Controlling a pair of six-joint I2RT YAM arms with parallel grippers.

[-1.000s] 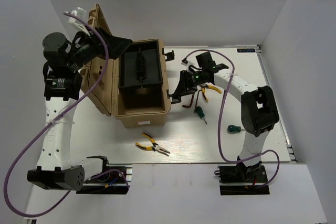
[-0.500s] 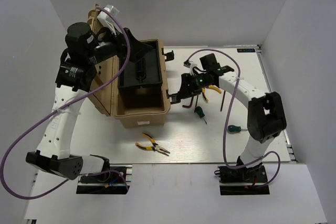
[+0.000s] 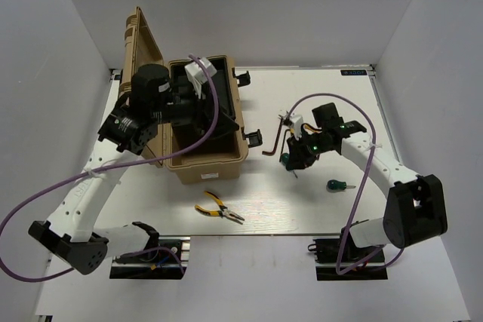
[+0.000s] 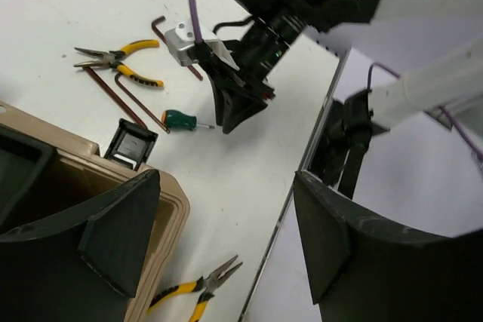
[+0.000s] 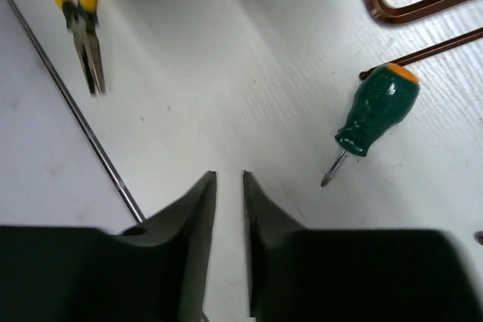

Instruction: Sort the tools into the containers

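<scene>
The stubby green-handled screwdriver (image 5: 377, 115), lying on the white worktop (image 5: 189, 73) right of the open tan plastic toolbox (image 3: 205, 165), could be nudged away by the empty, almost closed right hand (image 5: 229, 179) held near it if that hand is lowered before being opened wider.

The left arm (image 3: 89, 186) is rising from its base and bending rightward at the elbow. The left gripper (image 4: 226, 179) is holding its fingers wide apart with nothing between them. The right arm (image 3: 370, 152) is stretching leftward. The right gripper (image 5: 226, 177) is pointing down, its fingers drawn almost together, gripping nothing.
</scene>
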